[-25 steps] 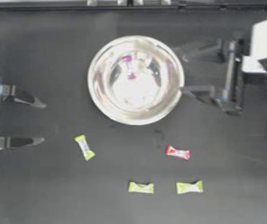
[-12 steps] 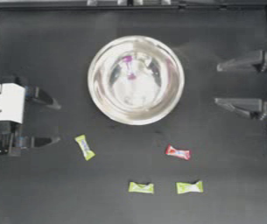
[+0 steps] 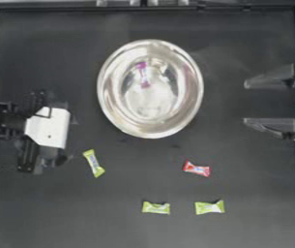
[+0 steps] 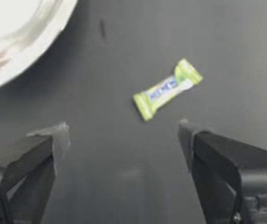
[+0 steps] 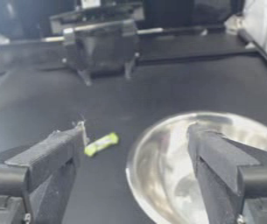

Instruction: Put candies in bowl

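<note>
Where the top view looks straight down on the dark table: shiny bowl at centre, slightly toward the far edge, purple candy lying inside among reflections. Left gripper low at the table's left side, just beside the lime-green candy, fingers hard to read under the white wrist block. Red-and-white candy nearer the front, right of centre, with two more green candies side by side close to the front edge. Right gripper drawn back at the right edge, jaws spread wide, holding nothing. From the left wrist: dark jaws wide apart over bare tabletop, green candy lying tilted just beyond and between them, untouched; bowl rim at one corner. From the right wrist: jaws spread and empty, bowl close ahead, one green candy beside it, left gripper farther off across the table.
</note>
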